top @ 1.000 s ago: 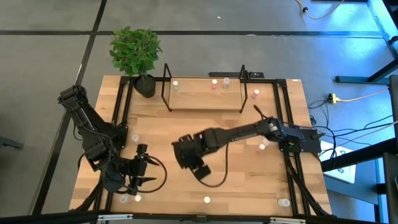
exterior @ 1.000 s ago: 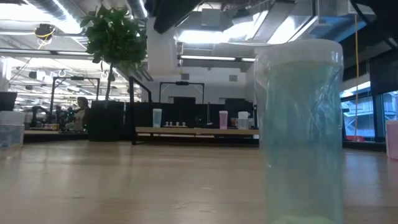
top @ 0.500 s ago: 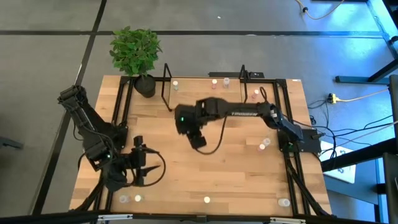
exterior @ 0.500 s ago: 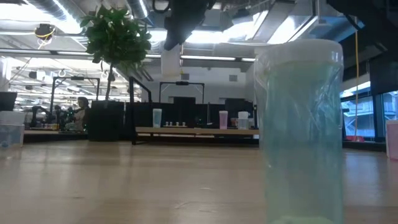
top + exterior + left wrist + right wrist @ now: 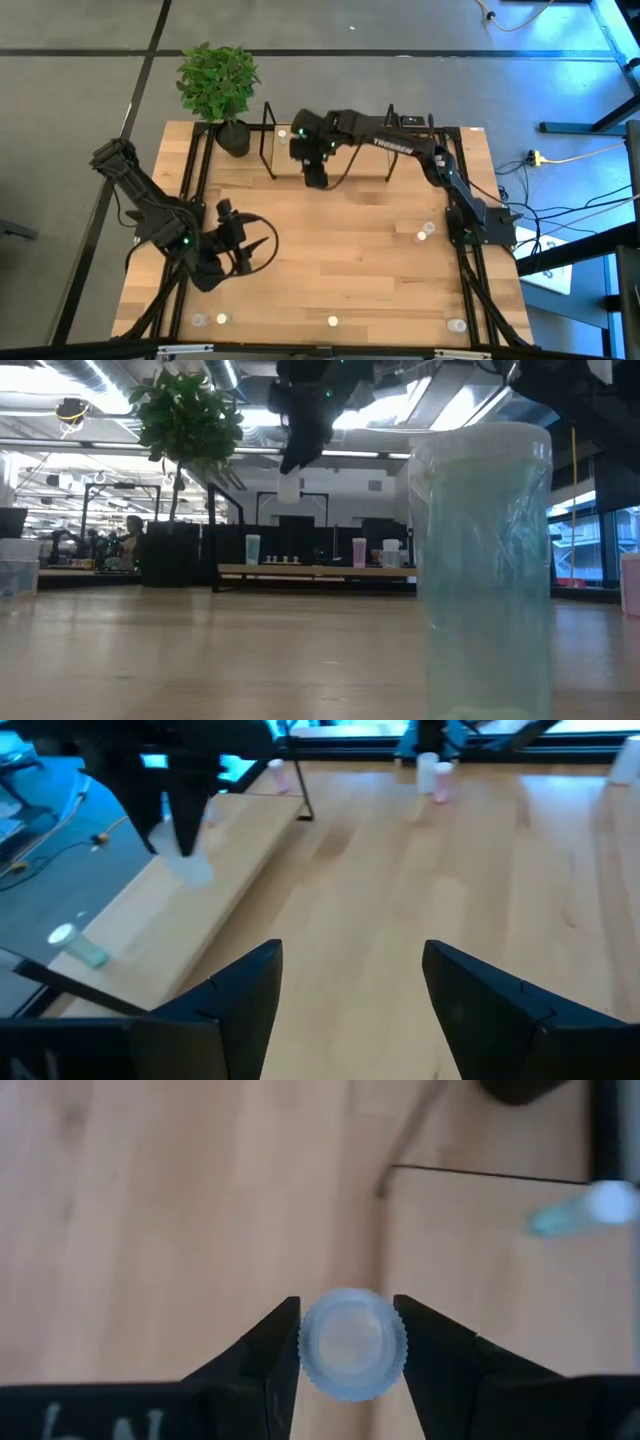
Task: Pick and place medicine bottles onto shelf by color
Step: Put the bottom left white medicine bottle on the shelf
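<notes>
Right gripper [image 5: 348, 1342]: fingers clamped on white-capped bottle [image 5: 350, 1343], gripped at cap, bottle hanging beneath.
Position: I held it above shelf [image 5: 330, 160], near left end, front edge; shelf bottle [image 5: 578, 1213] stood just beyond fingers.
Step, my judgement: carry still under way. Next called for descent onto bare board beside matching colour, then release.
Obstacles: black wire upright [image 5: 268, 135] and potted plant [image 5: 220, 85] close by.
Left gripper [image 5: 345, 990]: fingers apart, empty, waiting over table [image 5: 350, 250], well apart from shelf.

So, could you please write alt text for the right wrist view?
The right gripper holds a pale ridged bottle cap between its dark fingers, seen from above the wooden shelf, where a greenish bottle stands.
</notes>
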Available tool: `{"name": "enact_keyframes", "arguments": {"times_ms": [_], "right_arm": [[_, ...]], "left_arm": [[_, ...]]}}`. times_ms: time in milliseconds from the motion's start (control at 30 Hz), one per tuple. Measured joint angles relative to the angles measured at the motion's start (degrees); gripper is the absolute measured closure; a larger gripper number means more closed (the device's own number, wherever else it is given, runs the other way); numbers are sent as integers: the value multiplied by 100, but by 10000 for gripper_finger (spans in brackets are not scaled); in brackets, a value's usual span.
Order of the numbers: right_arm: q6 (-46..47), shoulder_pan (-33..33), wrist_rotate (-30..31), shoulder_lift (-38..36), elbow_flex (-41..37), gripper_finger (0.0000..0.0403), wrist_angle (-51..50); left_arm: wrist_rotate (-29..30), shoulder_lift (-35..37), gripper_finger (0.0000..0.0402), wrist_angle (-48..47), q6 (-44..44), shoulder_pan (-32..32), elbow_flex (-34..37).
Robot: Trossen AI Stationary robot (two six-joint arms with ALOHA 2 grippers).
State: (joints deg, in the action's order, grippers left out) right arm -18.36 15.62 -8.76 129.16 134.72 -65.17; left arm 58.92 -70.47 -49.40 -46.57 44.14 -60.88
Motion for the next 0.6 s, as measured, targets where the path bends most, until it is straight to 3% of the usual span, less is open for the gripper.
{"name": "enact_keyframes", "arguments": {"times_ms": [333,600], "right_arm": [[301,941,-21,41,-14,251,339],[372,1077,113,283,-114,251,784]], "left_arm": [[-2,0,166,-129,-48,-338,0],[-182,1,166,-121,-299,-582,0]]}}
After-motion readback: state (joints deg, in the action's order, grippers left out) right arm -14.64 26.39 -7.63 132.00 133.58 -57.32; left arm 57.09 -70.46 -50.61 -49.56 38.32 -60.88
